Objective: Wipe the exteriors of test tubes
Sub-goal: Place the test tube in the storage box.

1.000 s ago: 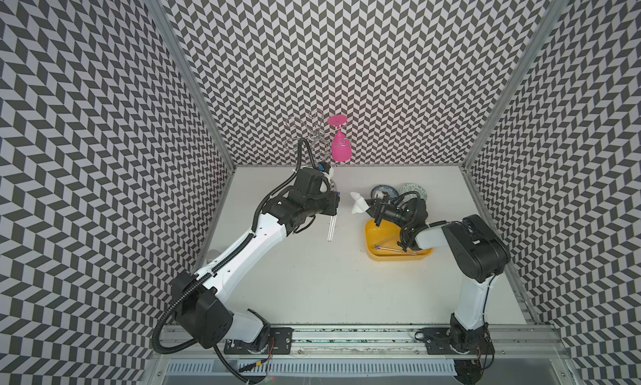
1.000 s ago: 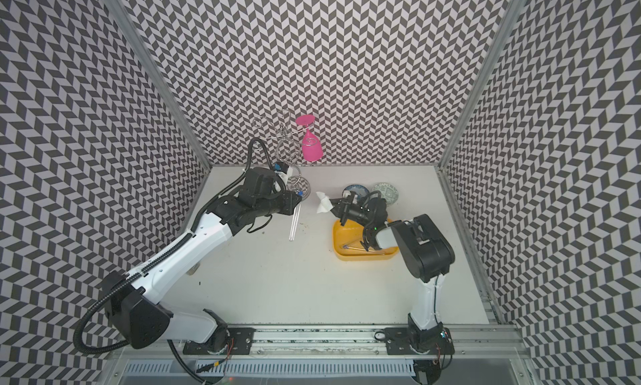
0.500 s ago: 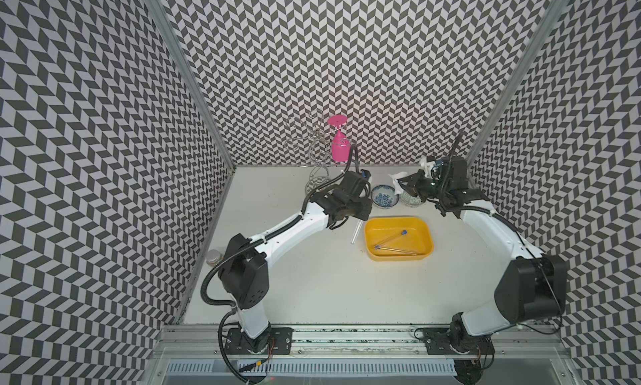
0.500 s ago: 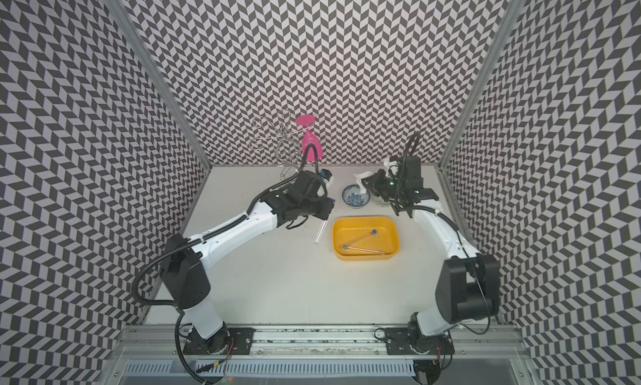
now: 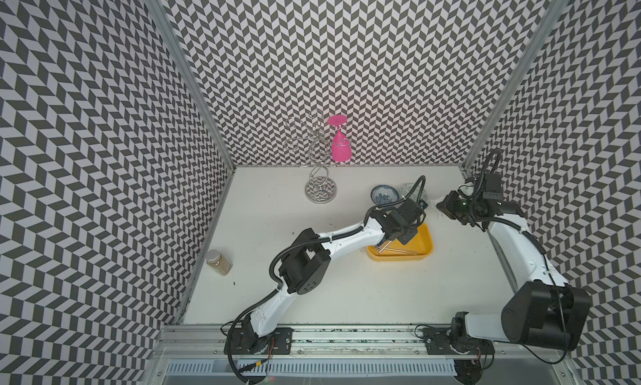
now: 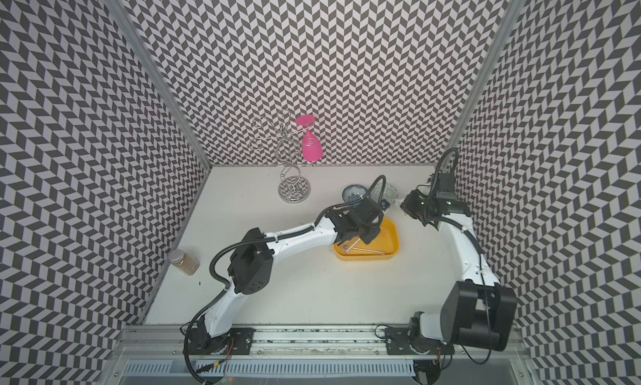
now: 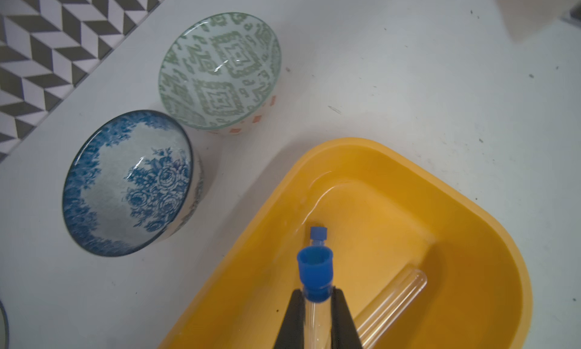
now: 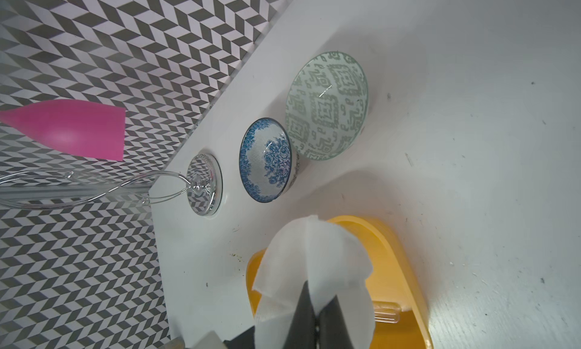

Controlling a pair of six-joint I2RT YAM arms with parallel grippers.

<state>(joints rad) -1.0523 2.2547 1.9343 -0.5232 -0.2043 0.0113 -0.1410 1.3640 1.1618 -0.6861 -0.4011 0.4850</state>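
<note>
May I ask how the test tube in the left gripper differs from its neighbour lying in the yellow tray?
The held tube is clamped in the left gripper's jaws, blue cap showing; the tray tube lies free in the yellow tray, rounded end showing. Both are clear.

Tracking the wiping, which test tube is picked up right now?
The tube clamped in the left gripper, cap end forward over the yellow tray; the other tubes lie loose in the tray, ungripped.

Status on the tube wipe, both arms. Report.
Left gripper shut on test tube over yellow tray. Right gripper shut on white tissue, apart from tube. Other tubes lying in tray. Blue bowl and green bowl beside tray, not between arms.
</note>
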